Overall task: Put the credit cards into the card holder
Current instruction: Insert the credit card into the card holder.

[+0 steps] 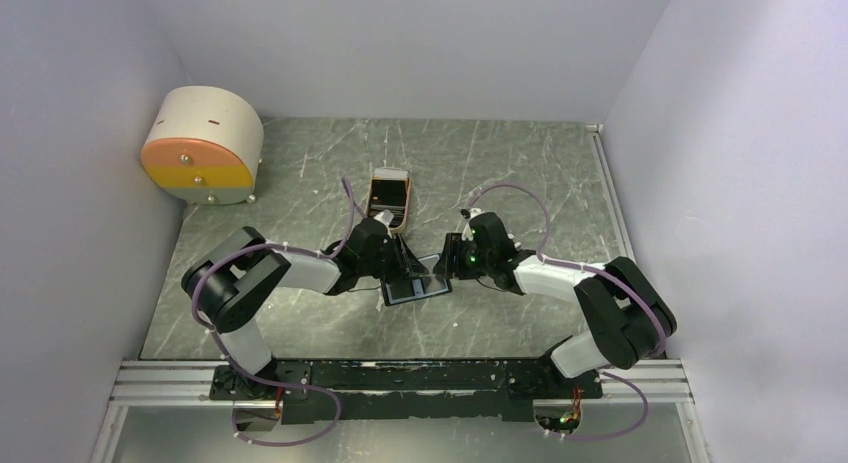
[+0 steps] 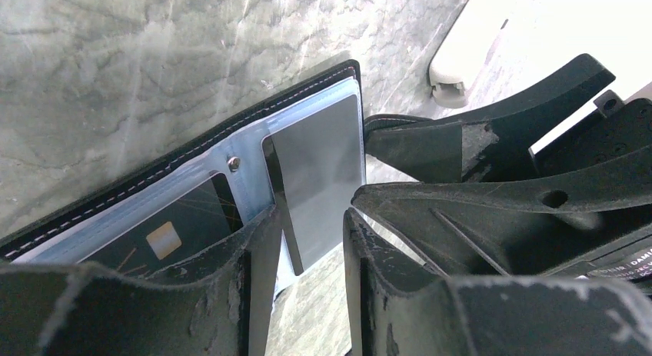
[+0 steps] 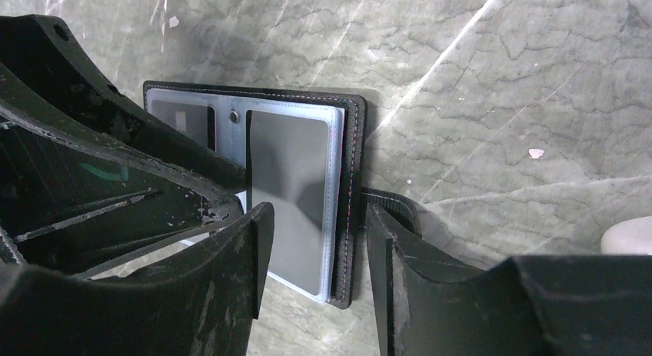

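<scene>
My left gripper (image 2: 307, 241) and right gripper (image 3: 319, 225) straddle the card holder (image 3: 355, 141), jaws parted, empty. Its grey card (image 2: 319, 171) looks stiff, slick; I'd pinch a short edge.

From above, the left gripper (image 1: 400, 266) and right gripper (image 1: 447, 267) cover the far half of the card holder (image 1: 415, 289); whether either pinches anything is too small to tell; the credit cards (image 1: 390, 195) on the tray (image 1: 390, 173) blur into one patch; in the left wrist view the dark chip card (image 2: 165, 233) vanishes under the left gripper; in the right wrist view that gripper hides the holder's left pocket; both wrist views cut the tray off at the frame edge.
</scene>
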